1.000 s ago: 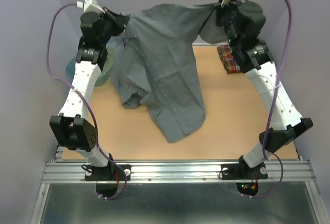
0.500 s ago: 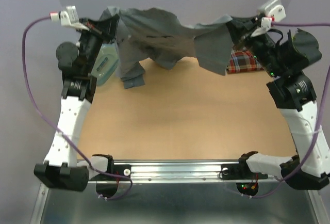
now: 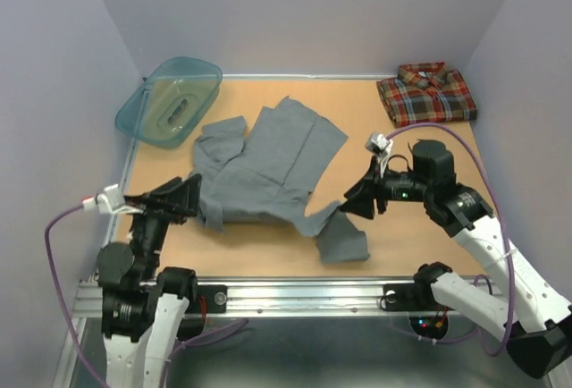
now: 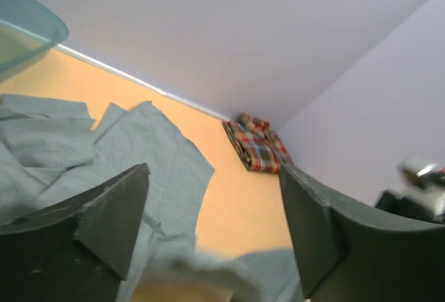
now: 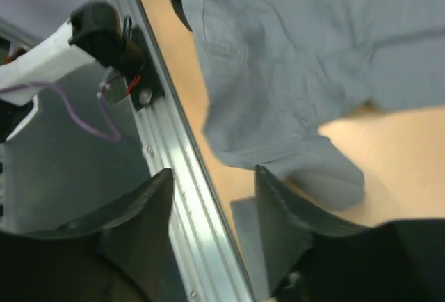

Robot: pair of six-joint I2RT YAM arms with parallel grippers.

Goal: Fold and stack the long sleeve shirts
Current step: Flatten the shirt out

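Observation:
The grey long sleeve shirt [image 3: 268, 166] lies spread and rumpled on the table's middle, its front part still dropping, one sleeve [image 3: 341, 234] trailing toward the front edge. The plaid long sleeve shirt [image 3: 427, 93] sits folded at the back right corner. My left gripper [image 3: 198, 198] hovers well above the grey shirt's front left edge, jaws wide open. Its wrist view shows the grey shirt [image 4: 139, 156] under the left gripper [image 4: 212, 177], which holds nothing. My right gripper [image 3: 349, 202] stands open just right of the trailing sleeve. In its wrist view, the right gripper [image 5: 213, 173] is above the grey shirt [image 5: 292, 58], holding nothing.
A teal plastic basin [image 3: 170, 102] leans at the back left corner. A metal rail [image 3: 304, 297] runs along the table's front edge, seen close in the right wrist view as the rail [image 5: 181, 177]. Purple walls enclose the table on three sides.
Both arms have come down from holding the grey shirt stretched in the air. The shirt now lies mostly on the table, its front part still dropping. Both grippers have opened and let go of it.

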